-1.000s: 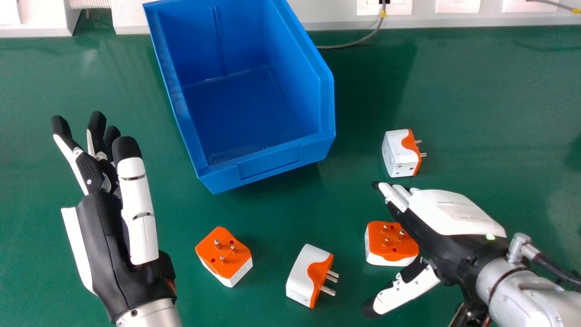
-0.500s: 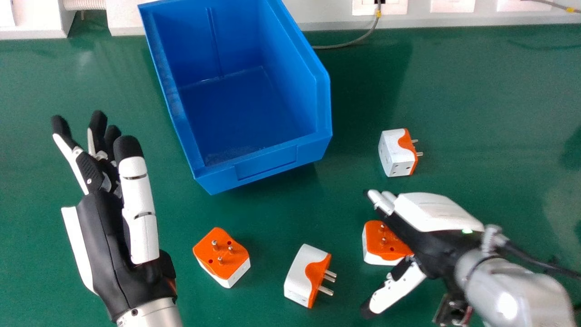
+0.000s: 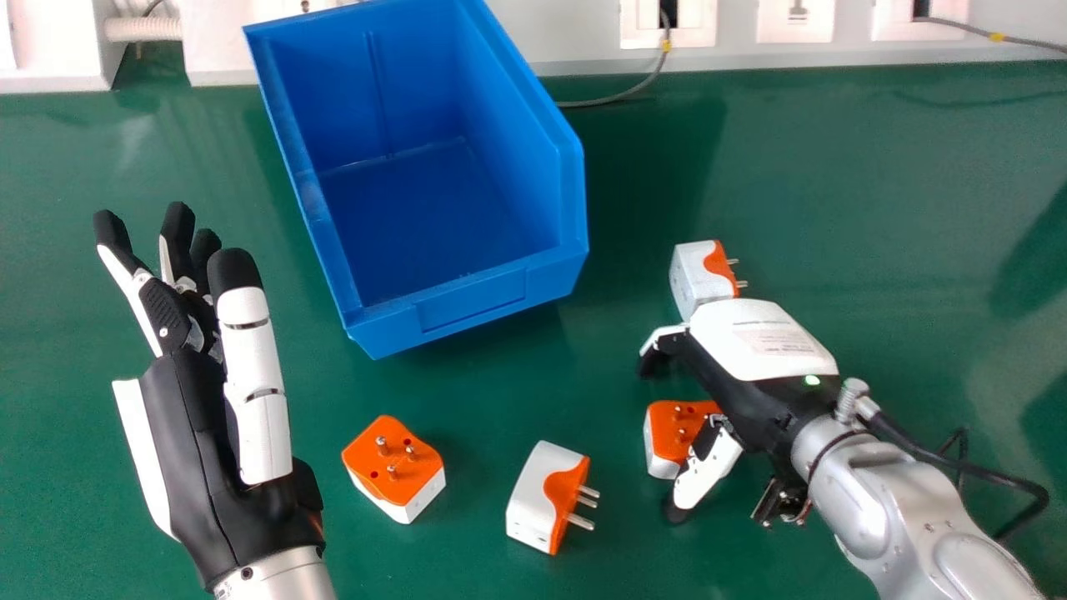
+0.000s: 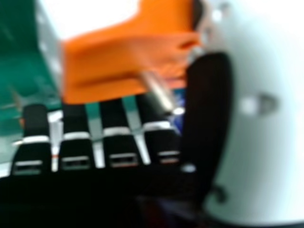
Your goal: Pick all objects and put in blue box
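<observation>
1. Head view: early in the task, judging by the layout. Four white-and-orange adapters in sight, all on the green table (image 3: 834, 167), none visible inside the blue box (image 3: 467, 304). Four left to box, then, counting the one at the right hand (image 3: 750, 350).

2. Same view: half-covered adapter (image 3: 664, 429) on the table, pins up, partly hidden by the right hand. Fingers bent down on the far side, thumb on the near side, apparently closing in for a grasp; firmness of hold impossible to tell. Probably next: secure, lift, carry over the box rim.

3. Same view: far adapter (image 3: 698, 275) on its side beyond the right hand, partly behind it; middle adapter (image 3: 538, 500) also on its side, pins towards the right; left adapter (image 3: 392, 467) pins up, nearer the left hand (image 3: 196, 433). Left hand idle at the view's left, fingers extended, holding nothing.

4. Same view: pale label (image 3: 779, 340) on the back of the right hand, print too small to read.

5. Right hand view: half-covered adapter very close, between bent fingers and thumb, with a metal pin (image 4: 159, 92) protruding. Contact with the thumb likely, but not certain. No legible label or writing.
</observation>
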Controlling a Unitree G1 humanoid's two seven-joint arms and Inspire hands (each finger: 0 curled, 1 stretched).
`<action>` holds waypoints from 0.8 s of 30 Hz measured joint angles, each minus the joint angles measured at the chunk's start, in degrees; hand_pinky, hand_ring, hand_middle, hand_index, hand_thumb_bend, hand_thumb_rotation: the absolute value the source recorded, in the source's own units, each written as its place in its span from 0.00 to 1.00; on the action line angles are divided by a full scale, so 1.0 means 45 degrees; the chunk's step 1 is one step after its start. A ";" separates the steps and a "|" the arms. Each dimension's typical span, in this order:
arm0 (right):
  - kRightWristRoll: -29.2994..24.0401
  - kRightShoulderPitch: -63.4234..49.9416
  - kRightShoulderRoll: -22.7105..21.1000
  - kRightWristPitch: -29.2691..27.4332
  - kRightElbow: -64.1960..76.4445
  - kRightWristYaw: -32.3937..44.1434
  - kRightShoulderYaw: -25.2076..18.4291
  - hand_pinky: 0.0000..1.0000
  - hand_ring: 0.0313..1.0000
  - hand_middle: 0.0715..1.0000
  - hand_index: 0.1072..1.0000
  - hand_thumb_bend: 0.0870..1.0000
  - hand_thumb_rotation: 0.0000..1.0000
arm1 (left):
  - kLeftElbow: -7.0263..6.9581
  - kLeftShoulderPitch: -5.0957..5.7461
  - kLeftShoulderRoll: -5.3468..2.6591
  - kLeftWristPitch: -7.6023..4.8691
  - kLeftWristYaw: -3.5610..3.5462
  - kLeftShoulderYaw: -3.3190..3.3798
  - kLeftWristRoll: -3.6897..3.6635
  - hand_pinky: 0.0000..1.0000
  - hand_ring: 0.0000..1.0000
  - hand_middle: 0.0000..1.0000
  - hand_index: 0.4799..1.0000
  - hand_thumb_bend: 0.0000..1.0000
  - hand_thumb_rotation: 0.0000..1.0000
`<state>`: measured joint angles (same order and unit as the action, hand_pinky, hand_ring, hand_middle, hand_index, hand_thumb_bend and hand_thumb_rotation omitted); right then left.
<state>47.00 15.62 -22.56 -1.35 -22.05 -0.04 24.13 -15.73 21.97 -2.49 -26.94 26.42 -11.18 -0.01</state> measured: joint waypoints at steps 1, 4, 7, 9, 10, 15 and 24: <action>-0.0103 -0.0035 -0.0031 -0.0123 -0.0077 -0.0153 -0.0001 0.33 0.42 0.48 0.47 0.45 0.00 | -0.0012 0.0000 0.0000 0.0000 0.0002 0.0000 -0.0006 0.94 0.97 0.98 0.94 0.52 0.77; -0.0384 -0.0199 -0.0191 -0.0437 -0.0116 -0.0566 -0.0015 0.33 0.41 0.47 0.47 0.45 0.00 | -0.0055 -0.0004 0.0000 0.0032 0.0009 -0.0003 -0.0006 0.94 0.97 0.98 0.94 0.53 0.77; -0.0634 -0.0337 -0.0316 -0.0729 -0.0081 -0.0583 -0.0009 0.33 0.41 0.46 0.47 0.45 0.00 | -0.0058 -0.0011 0.0000 0.0056 0.0018 -0.0005 -0.0007 0.94 0.97 0.97 0.93 0.53 0.78; -0.0792 -0.0428 -0.0323 -0.0849 -0.0076 -0.0739 0.0000 0.32 0.41 0.46 0.47 0.45 0.00 | -0.0057 -0.0065 0.0000 0.0060 0.0017 -0.0013 -0.0006 0.93 0.97 0.97 0.93 0.52 0.78; -0.0796 -0.0471 -0.0349 -0.0930 -0.0040 -0.0813 0.0002 0.32 0.41 0.46 0.47 0.45 0.00 | -0.0055 -0.0117 0.0000 0.0060 0.0016 -0.0013 -0.0006 0.93 0.97 0.97 0.93 0.52 0.78; -0.0796 -0.0795 -0.0493 -0.0971 0.0567 -0.0927 -0.0016 0.32 0.40 0.44 0.47 0.45 0.00 | -0.0055 -0.0304 -0.0003 0.0063 0.0017 -0.0018 -0.0009 0.94 0.97 0.98 0.94 0.53 0.78; -0.1043 -0.2477 -0.0605 -0.1255 0.3541 -0.1840 -0.1385 0.32 0.39 0.45 0.46 0.45 0.00 | -0.0025 -0.0538 -0.0005 0.0086 -0.0016 -0.0065 -0.0153 0.96 0.99 0.99 0.96 0.54 0.76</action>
<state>42.31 4.47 -25.29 -7.00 -6.12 -8.32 17.90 -15.84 19.55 -2.51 -26.55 26.34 -11.48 -0.70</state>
